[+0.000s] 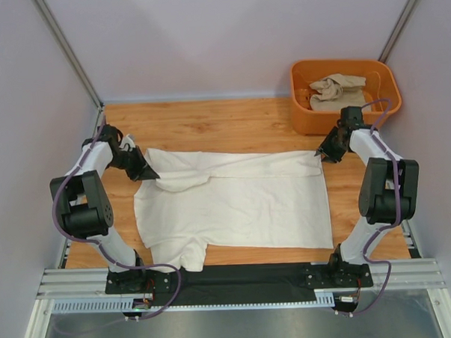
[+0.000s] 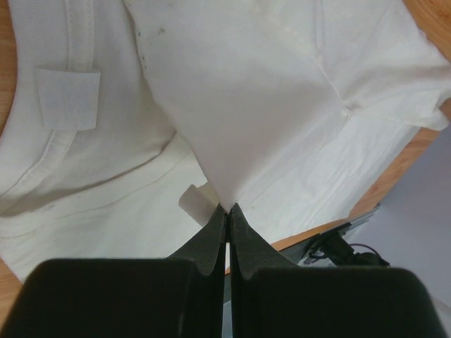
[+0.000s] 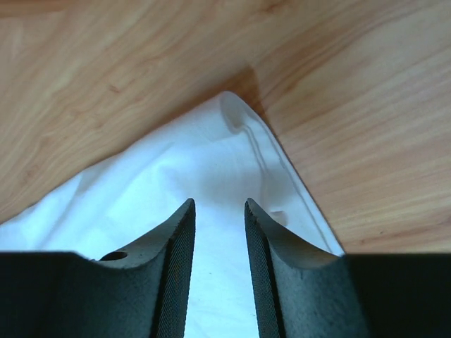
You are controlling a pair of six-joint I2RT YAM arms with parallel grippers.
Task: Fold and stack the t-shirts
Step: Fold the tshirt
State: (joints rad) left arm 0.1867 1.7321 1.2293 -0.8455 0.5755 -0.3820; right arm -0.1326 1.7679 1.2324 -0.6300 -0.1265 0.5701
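Observation:
The cream-white t-shirt (image 1: pixel 234 202) lies spread on the wooden table, its far edge partly folded over. My left gripper (image 1: pixel 147 171) is at its far left corner, shut on a pinched point of the cloth (image 2: pixel 229 205); the collar and label (image 2: pixel 67 98) show below it. My right gripper (image 1: pixel 320 154) is at the shirt's far right corner, open, with the hem corner (image 3: pixel 243 134) lying flat in front of its fingers (image 3: pixel 220 204). The sandy beige t-shirt (image 1: pixel 336 90) lies crumpled in the orange tub.
The orange plastic tub (image 1: pixel 305 117) stands at the back right corner of the table (image 1: pixel 208 125). Grey walls close in the left, back and right sides. A metal rail (image 1: pixel 238 277) with the arm bases runs along the near edge.

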